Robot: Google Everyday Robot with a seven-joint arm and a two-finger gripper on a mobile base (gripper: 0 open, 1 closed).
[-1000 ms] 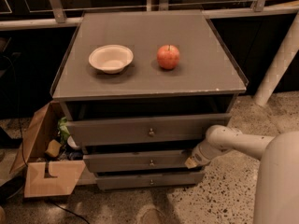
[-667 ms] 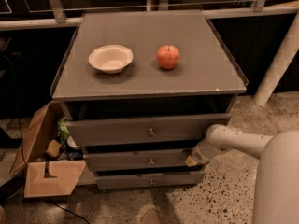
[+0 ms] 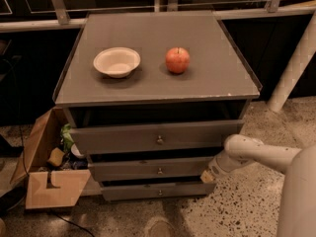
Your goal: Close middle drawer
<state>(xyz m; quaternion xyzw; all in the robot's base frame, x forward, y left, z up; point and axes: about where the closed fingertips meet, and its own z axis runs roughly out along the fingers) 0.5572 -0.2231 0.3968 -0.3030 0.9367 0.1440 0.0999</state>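
Note:
The middle drawer [image 3: 148,169] is dark grey with a small brass knob [image 3: 159,171] at its centre. It stands a little way out of the cabinet, less far than the top drawer [image 3: 153,137] above it. My gripper [image 3: 208,174] is at the right end of the middle drawer's front, touching or very close to it. My white arm [image 3: 256,154] reaches in from the right.
A white bowl [image 3: 117,61] and a red apple [image 3: 177,59] sit on the cabinet top [image 3: 207,78]. The bottom drawer [image 3: 158,191] is below. An open cardboard box [image 3: 47,174] with items stands on the floor at the left. A white post [image 3: 296,58] rises at the right.
The gripper and arm have shifted a little to the right at the drawer's right end. The drawers look the same.

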